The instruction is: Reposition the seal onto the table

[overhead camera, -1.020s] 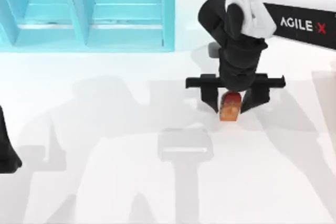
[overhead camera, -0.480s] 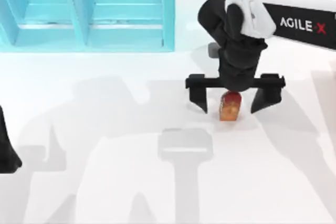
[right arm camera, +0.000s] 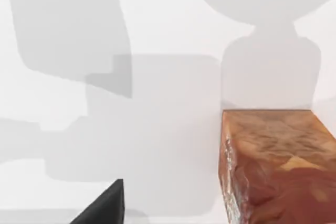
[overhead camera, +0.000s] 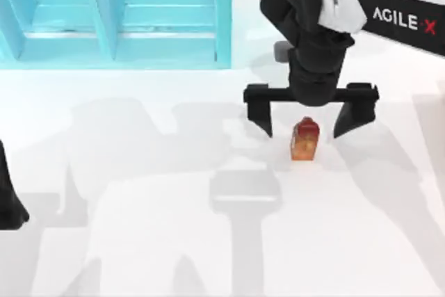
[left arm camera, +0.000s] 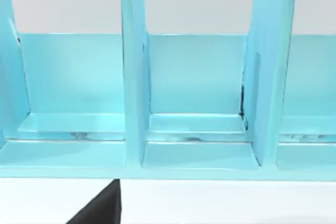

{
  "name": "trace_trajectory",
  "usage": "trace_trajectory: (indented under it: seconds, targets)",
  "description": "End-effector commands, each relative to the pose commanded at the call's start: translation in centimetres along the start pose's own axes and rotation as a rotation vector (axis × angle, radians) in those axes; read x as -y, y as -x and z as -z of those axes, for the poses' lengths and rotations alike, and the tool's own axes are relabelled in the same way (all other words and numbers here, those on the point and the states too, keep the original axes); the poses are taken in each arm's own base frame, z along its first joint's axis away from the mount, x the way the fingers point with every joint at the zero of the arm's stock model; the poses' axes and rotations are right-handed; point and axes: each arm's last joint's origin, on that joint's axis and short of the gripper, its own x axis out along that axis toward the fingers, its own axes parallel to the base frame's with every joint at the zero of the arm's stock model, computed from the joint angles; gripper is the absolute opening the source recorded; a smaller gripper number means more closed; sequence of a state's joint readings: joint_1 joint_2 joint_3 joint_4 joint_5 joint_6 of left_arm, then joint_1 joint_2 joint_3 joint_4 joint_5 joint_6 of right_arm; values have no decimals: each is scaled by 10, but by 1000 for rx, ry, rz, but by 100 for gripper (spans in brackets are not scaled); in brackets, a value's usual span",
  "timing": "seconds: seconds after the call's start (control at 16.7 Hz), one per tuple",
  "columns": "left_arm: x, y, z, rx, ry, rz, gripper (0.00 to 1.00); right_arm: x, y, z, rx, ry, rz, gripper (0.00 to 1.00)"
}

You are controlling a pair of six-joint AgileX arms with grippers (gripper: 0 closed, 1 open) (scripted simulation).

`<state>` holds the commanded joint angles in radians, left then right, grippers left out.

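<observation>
The seal (overhead camera: 304, 140), red on top with an orange-amber body, stands upright on the white table (overhead camera: 139, 241), right of centre. My right gripper (overhead camera: 308, 124) hovers just above and behind it, open wide, with one finger on each side and neither touching it. In the right wrist view the amber body of the seal (right arm camera: 275, 166) sits close by on the table, beside one dark fingertip (right arm camera: 102, 205). My left arm (overhead camera: 8, 199) stays parked at the left edge of the table.
A turquoise shelf unit (overhead camera: 118, 15) with upright dividers stands along the back left of the table; the left wrist view looks into the compartments of the shelf unit (left arm camera: 194, 103). Open white surface lies in front of the seal and to its left.
The right gripper opened from around the seal and rose, drawing back toward the rear. The seal stayed standing on the table. The left arm did not move.
</observation>
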<state>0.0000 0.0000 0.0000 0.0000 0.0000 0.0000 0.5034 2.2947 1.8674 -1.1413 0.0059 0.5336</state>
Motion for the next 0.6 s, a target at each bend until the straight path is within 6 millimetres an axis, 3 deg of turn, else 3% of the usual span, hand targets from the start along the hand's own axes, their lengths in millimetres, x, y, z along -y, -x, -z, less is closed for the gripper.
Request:
trace_trajectory:
  seconds: [0.6]
  targets:
    - [0,0,0,0,0,0,100,2,113,2,-2,-2,0,100]
